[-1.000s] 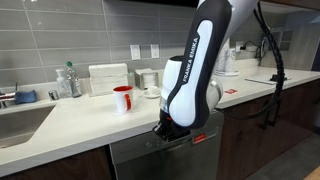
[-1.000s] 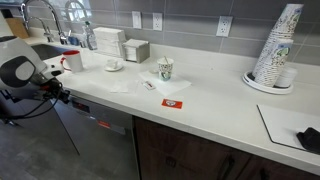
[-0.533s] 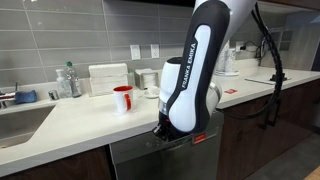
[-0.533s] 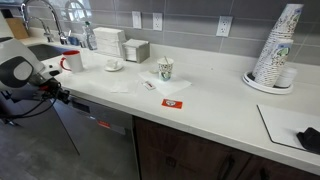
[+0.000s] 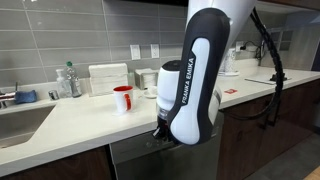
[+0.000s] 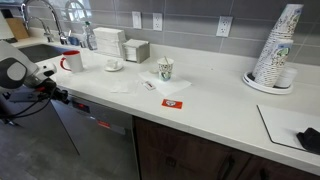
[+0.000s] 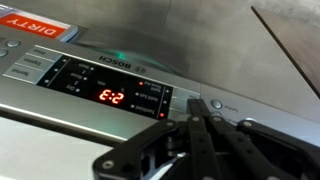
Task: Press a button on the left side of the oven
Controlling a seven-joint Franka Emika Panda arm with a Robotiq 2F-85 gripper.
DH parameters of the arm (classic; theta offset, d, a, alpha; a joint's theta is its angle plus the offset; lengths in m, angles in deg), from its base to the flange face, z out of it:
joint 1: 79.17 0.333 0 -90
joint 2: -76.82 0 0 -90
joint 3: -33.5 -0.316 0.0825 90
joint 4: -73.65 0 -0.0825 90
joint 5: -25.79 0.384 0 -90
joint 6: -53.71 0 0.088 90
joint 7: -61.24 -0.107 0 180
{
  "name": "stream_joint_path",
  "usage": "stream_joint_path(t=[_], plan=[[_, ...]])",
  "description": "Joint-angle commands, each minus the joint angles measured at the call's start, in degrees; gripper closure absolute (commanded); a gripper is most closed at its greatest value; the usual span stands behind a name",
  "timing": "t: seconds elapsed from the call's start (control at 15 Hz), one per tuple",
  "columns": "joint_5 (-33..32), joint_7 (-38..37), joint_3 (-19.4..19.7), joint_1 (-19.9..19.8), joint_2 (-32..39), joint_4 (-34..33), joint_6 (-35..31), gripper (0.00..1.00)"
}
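The oven (image 5: 140, 160) is a stainless-steel appliance under the white counter, seen in both exterior views (image 6: 100, 138). The wrist view shows its top control strip (image 7: 60, 75) close up, with a red display (image 7: 110, 97) reading "2:3", small red indicator lights and a round button (image 7: 215, 103) to the right of the display. My gripper (image 5: 160, 133) is at the top edge of the appliance, just below the counter lip (image 6: 62, 97). Its fingers (image 7: 195, 108) are shut together and empty, with the tips over the strip near the round button.
A white mug with a red handle (image 5: 122, 99) and a napkin box (image 5: 108, 78) stand on the counter above the appliance. A sink (image 5: 15, 122) is beside it. A paper cup (image 6: 165, 68), a red card (image 6: 173, 102) and a stack of cups (image 6: 275, 50) sit further along. A "DIRTY" magnet (image 7: 20, 25) sticks to the front.
The arm has turned slightly at the appliance's top edge. The gripper stays shut at the control strip.
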Motion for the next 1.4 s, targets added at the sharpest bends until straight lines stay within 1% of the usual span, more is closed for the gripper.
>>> stream_joint_path(t=[0.0, 0.07, 0.27, 0.4, 0.53, 0.67, 0.8, 0.93, 1.13, 1.27, 1.33], plan=[[0.17, -0.37, 1.57, 2.52, 0.46, 0.39, -0.09, 1.00], [-0.94, 0.64, -0.75, 0.47, -2.45, 1.32, 1.38, 1.00], [-1.36, 1.27, -0.36, 0.90, -6.51, 3.24, 4.98, 1.00], [-1.06, 1.40, 1.26, 1.79, -9.30, 4.57, 8.48, 1.00], [-1.02, 2.10, 1.86, 0.80, -13.45, 6.03, 13.47, 1.00], [-1.31, 2.08, 4.74, 0.87, -16.23, 6.85, 16.95, 1.00], [-2.03, 1.99, 8.15, 0.80, -19.66, 7.65, 19.52, 0.72], [-4.14, 0.88, 12.70, 0.97, -22.97, 8.19, 21.44, 0.60], [-8.02, -0.44, 17.77, -0.57, -28.79, 8.29, 24.89, 0.36], [-11.80, -3.05, 19.49, -2.73, -32.38, 7.62, 27.84, 0.20], [-14.07, -4.53, 19.43, -4.40, -34.30, 7.42, 28.83, 0.14]])
